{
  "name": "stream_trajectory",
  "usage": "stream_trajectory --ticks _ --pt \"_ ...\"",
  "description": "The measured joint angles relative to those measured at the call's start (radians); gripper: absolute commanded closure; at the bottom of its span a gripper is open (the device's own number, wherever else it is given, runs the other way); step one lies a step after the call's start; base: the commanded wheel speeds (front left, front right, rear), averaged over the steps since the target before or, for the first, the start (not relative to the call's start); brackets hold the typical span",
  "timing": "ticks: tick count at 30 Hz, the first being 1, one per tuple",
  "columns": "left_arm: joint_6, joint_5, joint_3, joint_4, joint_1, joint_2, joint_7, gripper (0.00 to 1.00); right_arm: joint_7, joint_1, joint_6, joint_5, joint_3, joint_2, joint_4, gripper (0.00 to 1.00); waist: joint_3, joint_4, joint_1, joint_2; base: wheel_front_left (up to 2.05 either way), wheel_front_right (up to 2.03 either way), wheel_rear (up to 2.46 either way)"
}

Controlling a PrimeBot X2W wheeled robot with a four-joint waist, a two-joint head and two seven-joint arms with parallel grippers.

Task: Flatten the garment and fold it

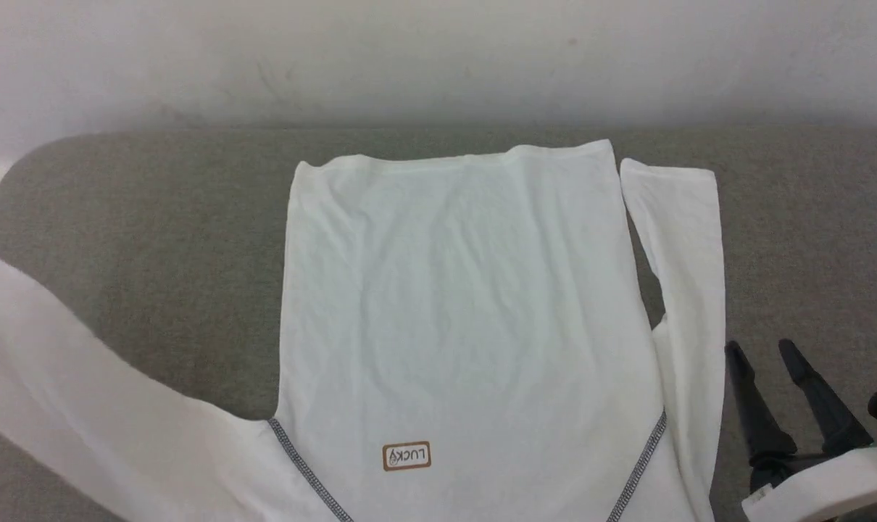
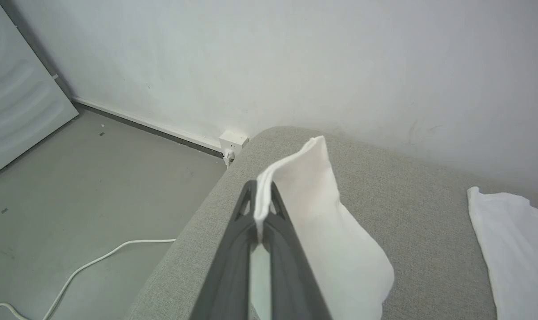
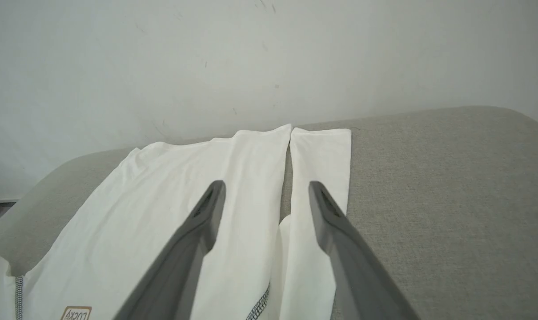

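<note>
The garment (image 1: 467,290) is a white long-sleeved top lying spread on a grey fabric surface (image 1: 156,239), hem toward the wall. Its brown-bordered LUCKY patch (image 1: 406,456) sits near the front. One sleeve lies straight along the body's right side (image 1: 688,290); the other stretches out to the lower left (image 1: 83,384). In the left wrist view my left gripper (image 2: 262,189) is shut on that sleeve's cuff (image 2: 313,213), which hangs above the surface. My right gripper (image 1: 759,348) is open and empty, just right of the right sleeve. From the right wrist, the right gripper (image 3: 266,186) points over that sleeve (image 3: 320,151).
A pale wall (image 1: 438,58) runs along the back of the grey surface. Past the surface's rounded left end (image 2: 198,222) the floor drops away, with a white cable (image 2: 86,262), a wall socket (image 2: 232,142) and a white panel (image 2: 15,102). Bare grey fabric (image 3: 429,200) lies right of the garment.
</note>
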Motion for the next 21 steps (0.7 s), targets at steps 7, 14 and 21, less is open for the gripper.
stream_trajectory --ticks 7,14,21 --pt "0.003 0.001 -0.016 -0.198 0.09 0.009 0.028 1.0 0.0 0.017 0.0 0.0 -0.013 0.005 -0.005 0.0 -0.049 0.012 0.0 0.0 0.0 0.0 0.0" --pt "-0.018 0.043 -0.21 -0.388 0.1 -0.061 0.077 1.0 0.001 0.019 0.0 0.0 -0.018 0.009 -0.012 0.0 -0.052 -0.014 0.0001 0.0 0.0 0.0 0.0" --pt "-0.057 0.082 -0.476 -0.437 -0.011 -0.264 0.108 1.0 0.0 0.016 0.0 0.0 -0.043 0.012 -0.011 0.0 -0.047 -0.048 0.0002 0.0 0.0 0.0 0.0"
